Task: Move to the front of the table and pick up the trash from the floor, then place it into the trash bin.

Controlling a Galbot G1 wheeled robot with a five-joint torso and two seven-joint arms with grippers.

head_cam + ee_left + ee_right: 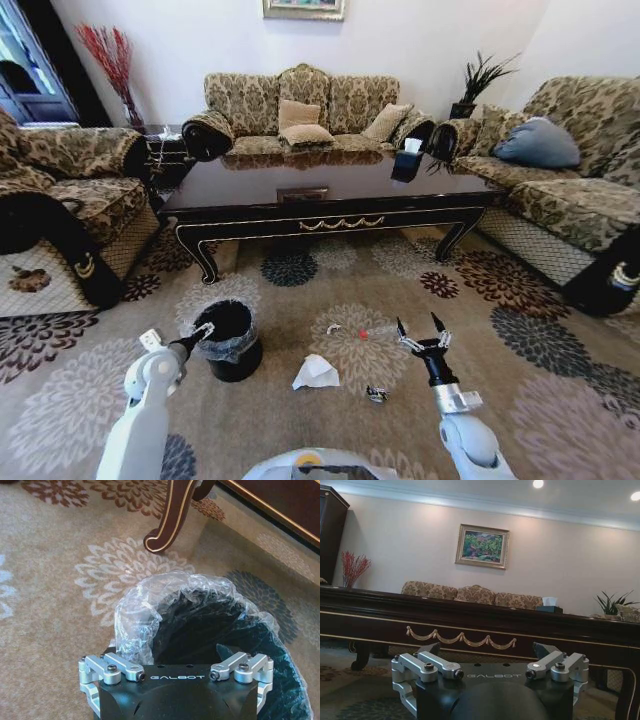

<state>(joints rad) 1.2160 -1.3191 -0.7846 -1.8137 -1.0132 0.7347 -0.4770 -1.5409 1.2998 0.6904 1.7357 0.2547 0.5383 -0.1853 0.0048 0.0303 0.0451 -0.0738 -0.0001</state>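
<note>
Floral carpet: wide-open right gripper point(418, 329) should descend squarely onto clear red-marked plastic scrap point(362, 331) at nine o'clock.

A floral carpet point(520, 330) covered the floor. Patterned sofas point(290, 105) stood on three sides, one holding a grey cushion point(538, 143). Red branches point(110, 60) stood in one corner, a plant point(480, 80) in another. A painting point(482, 546) hung on the wall.

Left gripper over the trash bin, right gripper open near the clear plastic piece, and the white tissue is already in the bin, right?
Not quite: the head view shows the white tissue lying on the carpet beside the trash bin. The rest holds.
</note>
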